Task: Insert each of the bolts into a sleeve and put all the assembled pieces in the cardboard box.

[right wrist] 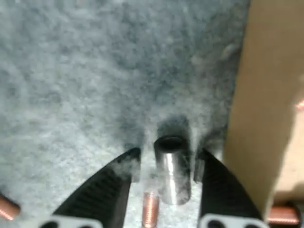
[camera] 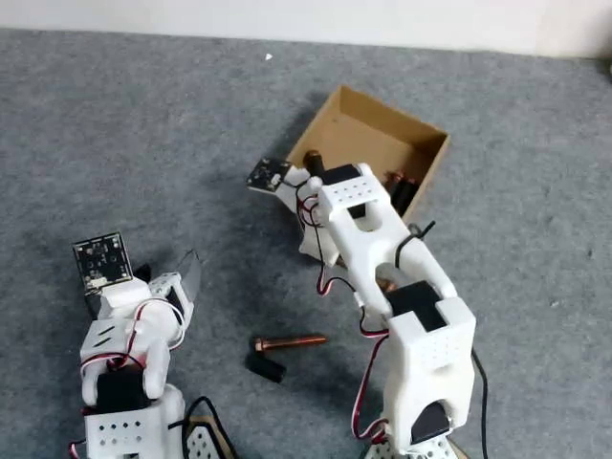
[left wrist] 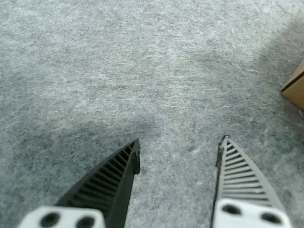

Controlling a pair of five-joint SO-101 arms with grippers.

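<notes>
A shiny grey metal sleeve (right wrist: 172, 167) stands between the fingers of my right gripper (right wrist: 166, 159), which is open with narrow gaps on both sides. A copper bolt thread (right wrist: 150, 209) shows just beside the sleeve's near end. The cardboard box (right wrist: 266, 95) has its wall right next to this gripper. In the high view the right arm (camera: 359, 215) stretches over the near left wall of the cardboard box (camera: 330, 105). Dark and copper pieces (camera: 400, 186) lie inside it. A loose copper bolt (camera: 290, 341) and a black sleeve (camera: 265, 366) lie on the carpet. My left gripper (left wrist: 179, 142) is open over bare carpet.
Grey carpet covers the table. In the left wrist view a corner of the cardboard box (left wrist: 294, 90) shows off to the side. More copper ends (right wrist: 7, 206) lie near the right gripper. The left arm (camera: 129, 335) sits at the near left.
</notes>
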